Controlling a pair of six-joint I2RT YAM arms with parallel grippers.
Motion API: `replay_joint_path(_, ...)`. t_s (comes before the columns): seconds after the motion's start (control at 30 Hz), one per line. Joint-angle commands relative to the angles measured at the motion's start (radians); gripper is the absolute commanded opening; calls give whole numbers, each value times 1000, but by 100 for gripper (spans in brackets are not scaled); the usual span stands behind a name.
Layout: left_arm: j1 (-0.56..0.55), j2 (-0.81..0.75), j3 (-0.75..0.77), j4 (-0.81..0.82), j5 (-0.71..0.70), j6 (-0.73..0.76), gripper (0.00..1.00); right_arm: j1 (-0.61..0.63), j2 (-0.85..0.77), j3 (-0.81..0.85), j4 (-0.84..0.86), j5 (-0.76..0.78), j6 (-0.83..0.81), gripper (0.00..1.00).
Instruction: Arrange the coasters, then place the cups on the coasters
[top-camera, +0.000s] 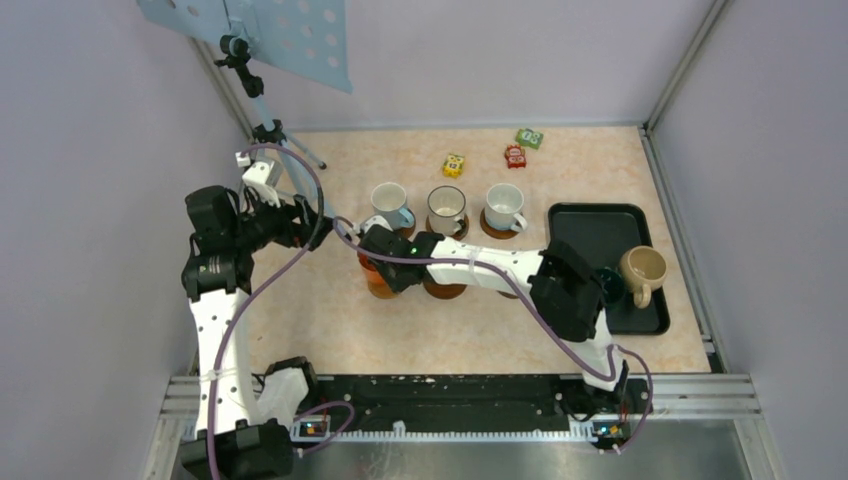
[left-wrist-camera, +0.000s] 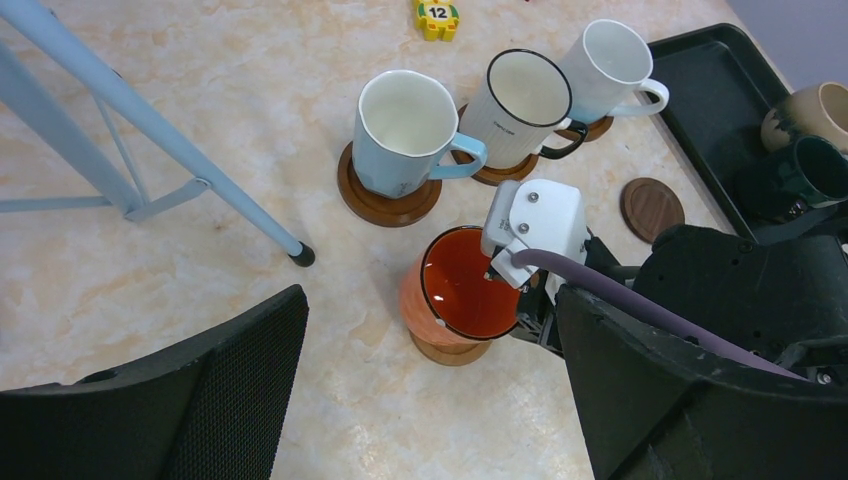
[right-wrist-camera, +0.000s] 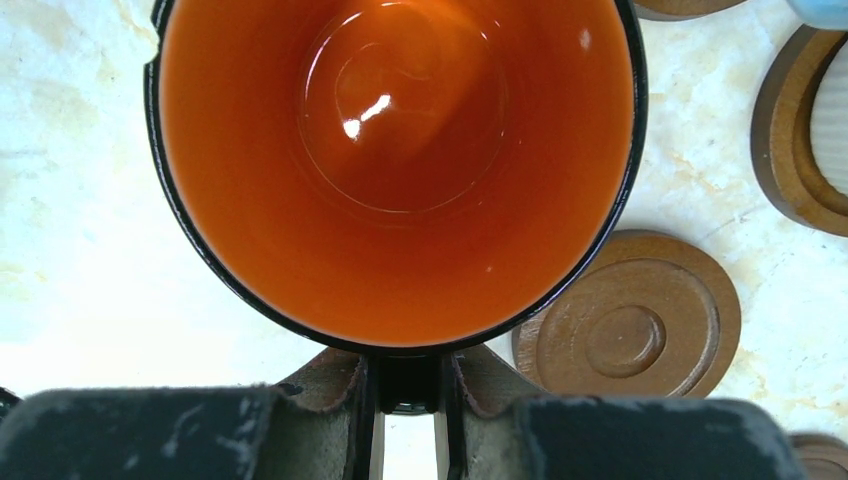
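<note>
One glossy orange mug (right-wrist-camera: 400, 170) beside ringed wooden coaster (right-wrist-camera: 628, 315)

— What do the arms look like?
— The left arm (top-camera: 215, 330), at lower left, and the right arm (top-camera: 490, 268), mid-frame, both have white links and black joints, and each carries a purple cable (left-wrist-camera: 640, 305).
— Anything smaller?
— A two-screw white bracket (left-wrist-camera: 535, 222) above the right gripper (left-wrist-camera: 497, 275), and a green light (top-camera: 412, 247).

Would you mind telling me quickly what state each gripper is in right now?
The left gripper is open, holding nothing.
The right gripper is shut on the orange mug.
</note>
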Motion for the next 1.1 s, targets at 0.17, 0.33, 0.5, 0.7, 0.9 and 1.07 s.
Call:
replay_joint_path(0.17, 7, -1, -9, 40, 29, 0, 99, 28, -92, -55, 87, -11, 45, 0)
replay_joint_path(0.33, 7, 3, -8, 43, 35, -1, 99, 28, -104, -73, 92, -2, 49, 0)
replay_joint_path(0.5, 7, 6, -9, 44, 35, -2, 99, 29, -95, -69, 85, -9, 59, 0)
replay_joint_path(0.7, 7, 6, -12, 43, 35, 2, 99, 30, -104, -89, 84, 1, 61, 0)
replay_joint_path(0.9, 7, 10, -11, 43, 37, 2, 99, 31, -121, -112, 89, 0, 57, 16)
replay_joint_path(1.07, 7, 10, -12, 43, 38, 2, 99, 35, -122, -108, 84, -12, 54, 34)
